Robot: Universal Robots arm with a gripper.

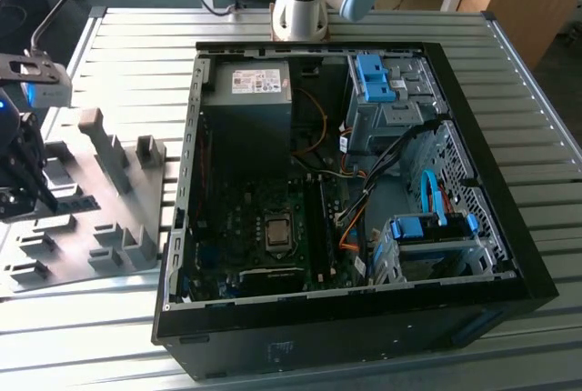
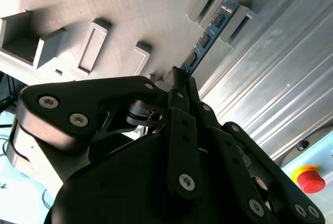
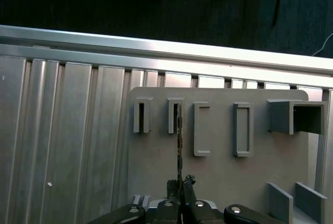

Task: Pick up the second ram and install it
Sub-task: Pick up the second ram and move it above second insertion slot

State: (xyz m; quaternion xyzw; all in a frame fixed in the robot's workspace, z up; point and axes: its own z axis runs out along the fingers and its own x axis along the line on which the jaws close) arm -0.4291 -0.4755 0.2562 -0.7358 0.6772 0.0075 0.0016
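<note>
One gripper (image 1: 38,193) at the exterior view's far left, low over the grey fixture block (image 1: 109,227); in the second wrist view its fingers (image 2: 182,125) are pinched on the near end of the second ram (image 2: 205,39); ram stands edge-on, far end clear of the slots in the block; ribbed metal table (image 1: 509,73) beneath; further to the exterior view's right, open computer case (image 1: 536,273), motherboard (image 1: 264,227) exposed.
</note>
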